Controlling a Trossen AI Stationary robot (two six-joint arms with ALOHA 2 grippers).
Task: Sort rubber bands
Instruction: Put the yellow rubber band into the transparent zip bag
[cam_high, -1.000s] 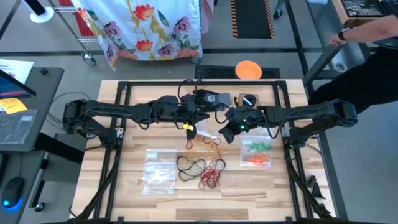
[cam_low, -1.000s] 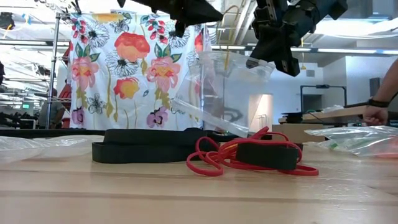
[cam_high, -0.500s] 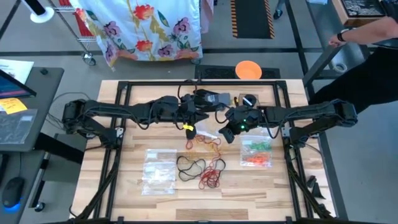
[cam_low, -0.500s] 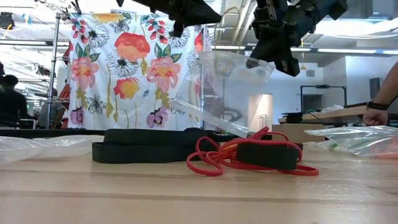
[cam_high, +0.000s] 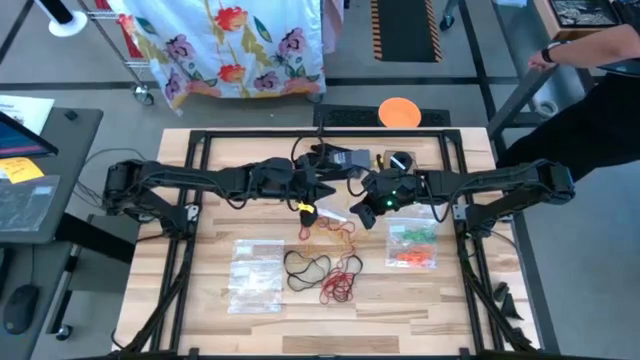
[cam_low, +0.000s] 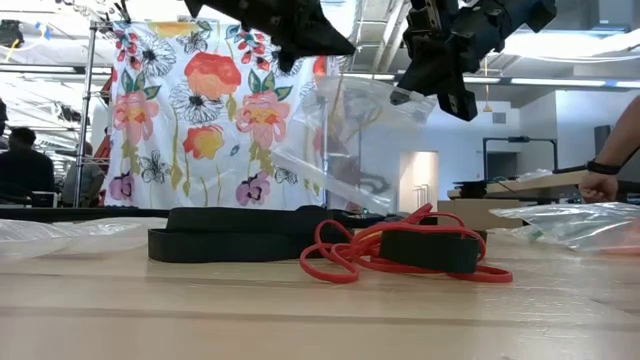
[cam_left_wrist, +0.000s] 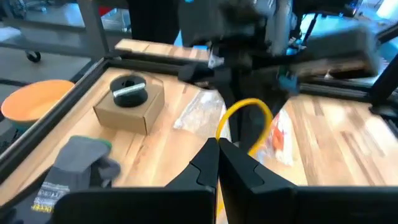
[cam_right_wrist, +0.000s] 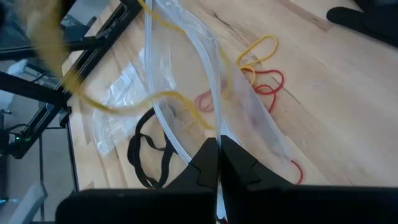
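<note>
Across the middle of the high view, the table (cam_high: 250, 330) carries both arms, meeting near the center. The low view and the right wrist view show the clear bag (cam_low: 370, 140) hanging from the closed right gripper (cam_low: 432, 85). The left gripper (cam_high: 312, 193), clamped shut, pinches a yellow band (cam_left_wrist: 245, 118). Red rubber bands (cam_high: 340, 285) and black ones (cam_high: 305, 267) lie below center; the bag's edges are hard to trace.

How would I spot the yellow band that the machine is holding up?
Look above the middle of the wooden table, where the two dark arms meet. The yellow rubber band hangs from the left gripper, the only band off the wood; the others lie flat below it.
</note>
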